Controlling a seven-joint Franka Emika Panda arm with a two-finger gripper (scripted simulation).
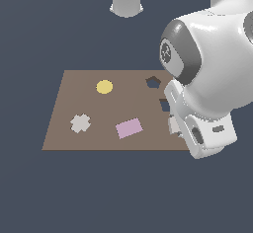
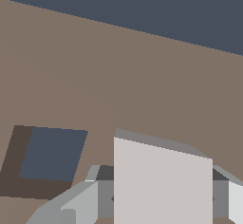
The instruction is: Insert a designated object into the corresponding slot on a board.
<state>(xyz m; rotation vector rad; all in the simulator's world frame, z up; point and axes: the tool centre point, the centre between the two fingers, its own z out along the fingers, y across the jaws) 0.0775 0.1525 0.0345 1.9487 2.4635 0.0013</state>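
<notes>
We are holding the light-grey square block [image 2: 162, 182] between the gripper [image 2: 163, 197] fingers; in the wrist view one finger [image 2: 78, 204] is pressing each flat side, so the pincer is clamped on the block. The block is sitting tilted, not yet level with the brown board [image 2: 118, 76]. The square slot [image 2: 50, 154] is lying just beside the block, its dark floor and brown rim fully open, nothing in it.

In the exterior view the arm's white housing is hiding most of the grip. We are seeing only a sliver of the block [image 1: 174, 125] at about three o'clock from the pink rectangle [image 1: 129, 128], and part of the slot [image 1: 164, 105] just above it, at six o'clock from the pentagon hole [image 1: 153, 82]. The yellow disc [image 1: 104, 87] and grey cross [image 1: 80, 123] are lying well apart from the work.

To do this step well, we judge that we are needing to carry the block sideways over the slot, square its edges to the rim, level it, then lower straight. Releasing early risks the block catching on the rim.
</notes>
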